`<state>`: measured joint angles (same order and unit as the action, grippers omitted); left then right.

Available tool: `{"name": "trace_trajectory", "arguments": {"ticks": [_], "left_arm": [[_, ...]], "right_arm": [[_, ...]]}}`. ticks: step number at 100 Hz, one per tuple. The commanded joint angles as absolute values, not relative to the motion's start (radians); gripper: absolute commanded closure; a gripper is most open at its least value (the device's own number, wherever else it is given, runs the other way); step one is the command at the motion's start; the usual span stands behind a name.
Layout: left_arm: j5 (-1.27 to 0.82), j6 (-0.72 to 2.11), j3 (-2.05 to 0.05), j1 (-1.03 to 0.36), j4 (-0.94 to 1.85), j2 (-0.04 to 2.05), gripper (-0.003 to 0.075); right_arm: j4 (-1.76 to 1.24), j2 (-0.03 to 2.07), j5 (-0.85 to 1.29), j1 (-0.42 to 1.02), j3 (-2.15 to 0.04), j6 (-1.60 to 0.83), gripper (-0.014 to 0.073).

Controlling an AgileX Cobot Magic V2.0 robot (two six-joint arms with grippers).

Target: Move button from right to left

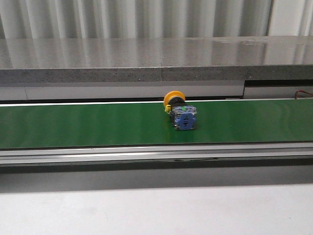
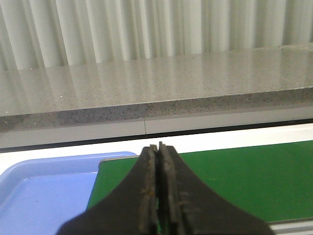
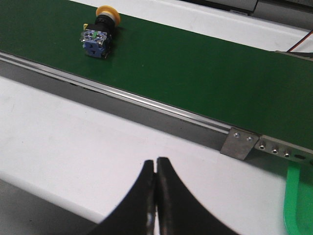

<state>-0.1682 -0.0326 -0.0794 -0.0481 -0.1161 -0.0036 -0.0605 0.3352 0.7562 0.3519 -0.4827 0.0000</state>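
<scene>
The button lies on its side on the green conveyor belt, a little right of the middle, its yellow-orange cap toward the back and its blue-and-grey block toward me. It also shows in the right wrist view. My right gripper is shut and empty, over the white table well short of the belt and far from the button. My left gripper is shut and empty, over the belt's left end. The button is out of the left wrist view. Neither gripper shows in the front view.
A blue tray sits just past the belt's left end. A metal rail runs along the belt's near edge, with a bracket at its right end. A green frame piece lies by it. A grey stone ledge runs behind.
</scene>
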Motion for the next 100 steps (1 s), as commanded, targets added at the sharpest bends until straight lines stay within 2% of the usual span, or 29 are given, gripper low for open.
{"name": "trace_trajectory", "arguments": {"ticks": [1, 28, 35, 42, 47, 57, 64, 87, 100], "left_arm": [[-0.170, -0.044, -0.165, -0.045, -0.124, 0.006, 0.0741], [-0.338, -0.044, -0.329, -0.047, -0.124, 0.175, 0.0739], [-0.385, -0.044, -0.370, -0.047, -0.124, 0.228, 0.0713], [-0.434, -0.044, -0.410, -0.047, -0.119, 0.284, 0.0624], [-0.456, -0.044, -0.434, -0.047, -0.113, 0.320, 0.0526], [-0.458, -0.044, -0.473, -0.047, -0.106, 0.381, 0.0279], [-0.420, -0.044, -0.482, -0.047, -0.108, 0.406, 0.0183], [-0.300, -0.044, -0.483, -0.047, -0.079, 0.463, 0.0176], [-0.369, -0.044, -0.552, -0.049, -0.026, 0.539, 0.0176]], "right_arm": [[-0.051, 0.341, 0.691, 0.353, -0.505, -0.011, 0.0660], [-0.051, 0.341, 0.691, 0.353, -0.505, -0.011, 0.0660], [-0.051, 0.341, 0.691, 0.353, -0.505, -0.011, 0.0660], [-0.051, 0.341, 0.691, 0.353, -0.505, -0.011, 0.0660], [-0.051, 0.341, 0.691, 0.353, -0.505, -0.011, 0.0660], [-0.051, 0.341, 0.691, 0.353, -0.505, -0.011, 0.0660], [-0.051, 0.341, 0.691, 0.353, -0.505, -0.011, 0.0660], [-0.051, 0.341, 0.691, 0.353, -0.505, -0.011, 0.0660], [-0.051, 0.341, 0.691, 0.353, -0.505, -0.011, 0.0660]]}}
